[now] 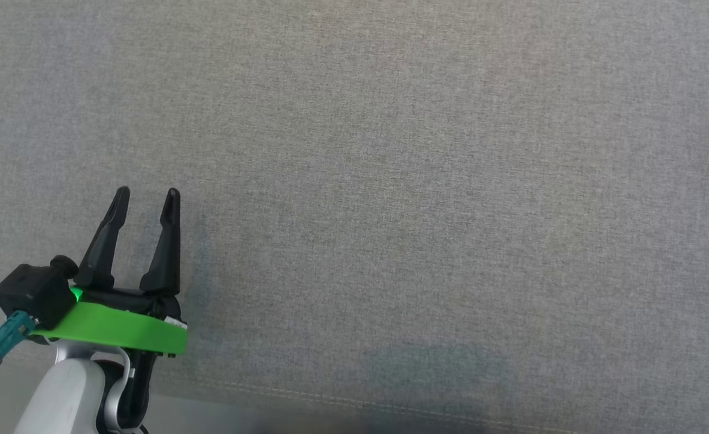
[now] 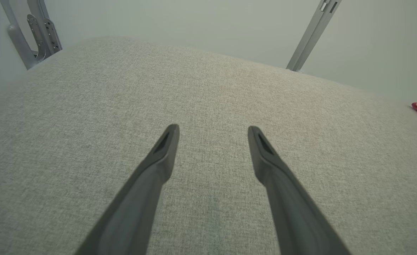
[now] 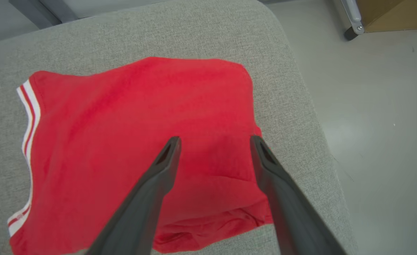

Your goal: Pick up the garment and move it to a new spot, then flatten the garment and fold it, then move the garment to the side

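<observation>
Currently, the garment (image 3: 141,117) lies folded into a compact red rectangle at the right end of the grey pad (image 1: 390,181). It sits close to the pad's rounded corner, with the floor (image 3: 371,124) just beyond. This placement fits the last step of the task: the folded item is set at the side, away from the middle of the pad.

The right gripper (image 3: 215,139) hangs over the garment with its fingers spread wide. No cloth is pinched between them. The tips are clear of the fabric. The wide spread is judged to let the arm lift away without dragging a layer and spoiling the fold.

The left gripper (image 1: 147,193) is also wide and holds nothing. It hovers over bare pad at the near left, well apart from the garment, a position clear of the right arm's path.
</observation>
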Available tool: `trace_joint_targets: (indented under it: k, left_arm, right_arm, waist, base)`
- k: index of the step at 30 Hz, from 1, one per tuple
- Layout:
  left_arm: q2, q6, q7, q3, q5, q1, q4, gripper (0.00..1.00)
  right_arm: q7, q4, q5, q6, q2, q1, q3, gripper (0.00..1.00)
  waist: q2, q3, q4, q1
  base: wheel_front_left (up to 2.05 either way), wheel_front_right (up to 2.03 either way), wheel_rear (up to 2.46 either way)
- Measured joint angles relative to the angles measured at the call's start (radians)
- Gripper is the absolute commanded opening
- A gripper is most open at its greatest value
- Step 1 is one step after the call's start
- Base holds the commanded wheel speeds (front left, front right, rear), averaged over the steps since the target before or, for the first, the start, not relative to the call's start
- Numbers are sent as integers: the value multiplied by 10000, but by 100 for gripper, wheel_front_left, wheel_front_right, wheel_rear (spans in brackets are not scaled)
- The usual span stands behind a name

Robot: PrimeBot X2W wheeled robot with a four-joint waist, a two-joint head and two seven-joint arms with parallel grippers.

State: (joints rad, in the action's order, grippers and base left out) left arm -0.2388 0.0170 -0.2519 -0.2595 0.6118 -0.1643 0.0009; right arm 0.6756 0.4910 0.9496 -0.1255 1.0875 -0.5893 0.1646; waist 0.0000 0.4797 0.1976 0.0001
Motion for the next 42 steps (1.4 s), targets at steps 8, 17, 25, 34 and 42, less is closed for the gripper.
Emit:
trace_joint_targets:
  k: [8,17,25,34,42]
  left_arm:
    - [-19,-12,0,272,-4,0,2,100]
    - [38,-10,0,510,-92,-3,403,100]
    - [33,-113,-2,945,-140,164,1177,100]
    - [-4,-188,0,1009,-663,1173,1906,100]
    - [77,-278,0,1064,-840,2131,2243,100]
  right_arm:
    - [-1887,-130,-995,2,-389,267,130,100]
    - [-5461,-1613,-2069,4,-1768,238,176,100]
    - [-7785,-2383,-2702,2,-3655,985,399,100]
    - [-9122,-2535,-3300,0,-5620,3693,1703,100]
    - [-9141,-2209,-4157,2,-6330,5592,2136,100]
  waist:
    - [0,-191,-356,0]
    - [0,-1017,-721,0]
    - [0,-2018,-1162,-1]
    - [0,-3231,-1764,-1]
    - [0,-4309,-2242,-1]
  base:
    - [0,0,0]
    - [0,0,0]
    - [0,0,0]
    - [0,0,0]
    - [0,0,0]
